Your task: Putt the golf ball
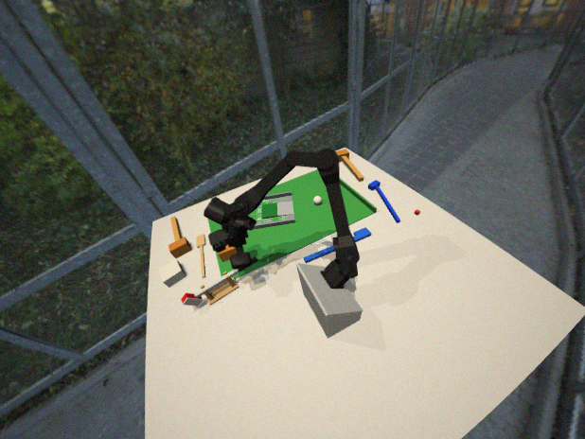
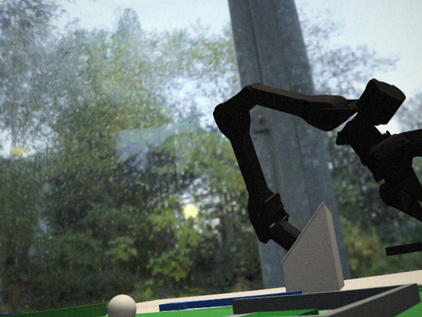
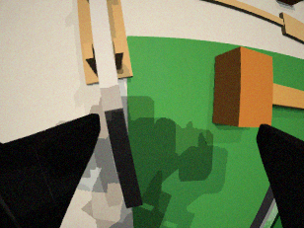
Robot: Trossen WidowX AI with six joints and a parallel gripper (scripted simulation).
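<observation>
The red putter's head (image 1: 188, 299) lies at the left. Its grey shaft (image 3: 105, 53) passes over a wooden cradle (image 1: 225, 296) (image 3: 85, 48), and its black grip (image 3: 123, 157) (image 2: 404, 249) is raised. My gripper (image 1: 230, 252) (image 3: 182, 127) is open and empty above the grip end; in the wrist view the grip lies between the fingers' sides, nearer the left finger. The white golf ball (image 1: 317, 200) (image 2: 121, 306) rests on the green mat (image 1: 308, 227) (image 3: 148, 53). The grey-railed ramp (image 1: 286, 210) and raised green (image 1: 269, 210) stand left of the ball, partly behind the arm.
An orange mallet head (image 3: 254, 88) lies on the mat near the right finger. Another orange mallet (image 1: 180, 247), a wooden paddle (image 1: 201, 240) and a pale block (image 1: 171, 274) are at the left. A blue putter-like tool (image 1: 319, 254) and grey wedge (image 1: 327, 303) are near the arm's base.
</observation>
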